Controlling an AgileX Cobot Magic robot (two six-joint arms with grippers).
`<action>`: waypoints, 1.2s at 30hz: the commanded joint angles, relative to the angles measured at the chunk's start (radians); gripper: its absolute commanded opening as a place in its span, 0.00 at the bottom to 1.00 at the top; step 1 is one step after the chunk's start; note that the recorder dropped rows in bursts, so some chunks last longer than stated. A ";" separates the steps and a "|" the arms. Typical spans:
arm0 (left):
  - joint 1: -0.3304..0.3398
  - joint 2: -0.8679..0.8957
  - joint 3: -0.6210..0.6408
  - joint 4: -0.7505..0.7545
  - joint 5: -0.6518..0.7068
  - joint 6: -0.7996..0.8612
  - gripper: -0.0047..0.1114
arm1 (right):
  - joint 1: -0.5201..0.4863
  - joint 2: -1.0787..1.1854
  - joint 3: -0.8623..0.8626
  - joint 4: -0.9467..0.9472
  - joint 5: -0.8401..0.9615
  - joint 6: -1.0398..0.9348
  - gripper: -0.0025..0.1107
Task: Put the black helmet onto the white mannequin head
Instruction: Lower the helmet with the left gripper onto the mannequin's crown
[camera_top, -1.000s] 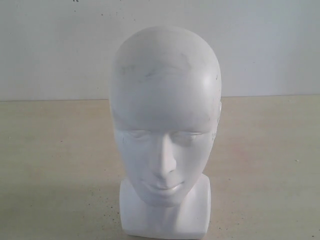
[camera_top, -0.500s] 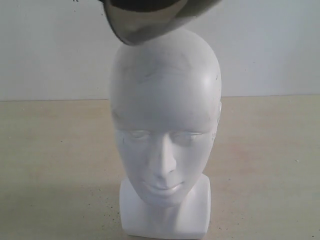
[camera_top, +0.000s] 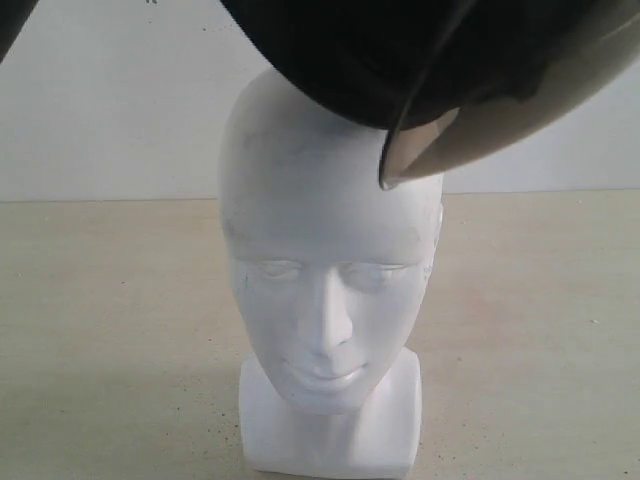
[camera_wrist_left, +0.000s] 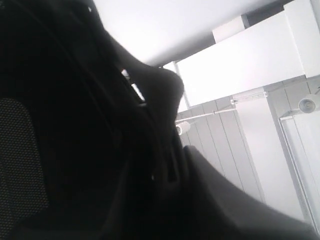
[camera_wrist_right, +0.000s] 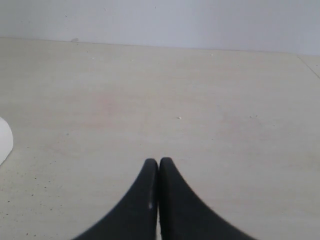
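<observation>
The white mannequin head (camera_top: 325, 270) stands upright on its blocky neck base, facing the exterior camera. The black helmet (camera_top: 380, 55) hangs tilted over its crown, with the dark shell covering the top of the skull and the smoky visor (camera_top: 520, 115) jutting to the right. In the left wrist view the helmet's dark padded inside (camera_wrist_left: 60, 130) fills most of the picture, and my left gripper (camera_wrist_left: 172, 172) is clamped on its rim. My right gripper (camera_wrist_right: 159, 163) is shut with nothing in it, low over the bare table.
The beige table (camera_top: 100, 330) spreads on both sides of the head, with a white wall behind. A dark shape (camera_top: 10, 25) crosses the exterior view's top left corner. A white edge (camera_wrist_right: 4, 137) shows at the side of the right wrist view.
The helmet came in from the top of the exterior view and dropped onto the crown of the head, shifting right. The head has not moved.
</observation>
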 joint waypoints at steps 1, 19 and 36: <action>-0.002 -0.005 -0.019 -0.085 -0.091 -0.015 0.08 | -0.002 -0.004 0.000 -0.003 -0.003 -0.003 0.02; -0.002 -0.001 0.112 -0.219 -0.091 -0.020 0.08 | -0.002 -0.004 0.000 -0.003 -0.002 -0.003 0.02; -0.002 -0.001 0.202 -0.318 -0.091 0.055 0.08 | -0.002 -0.004 0.000 -0.003 -0.002 -0.003 0.02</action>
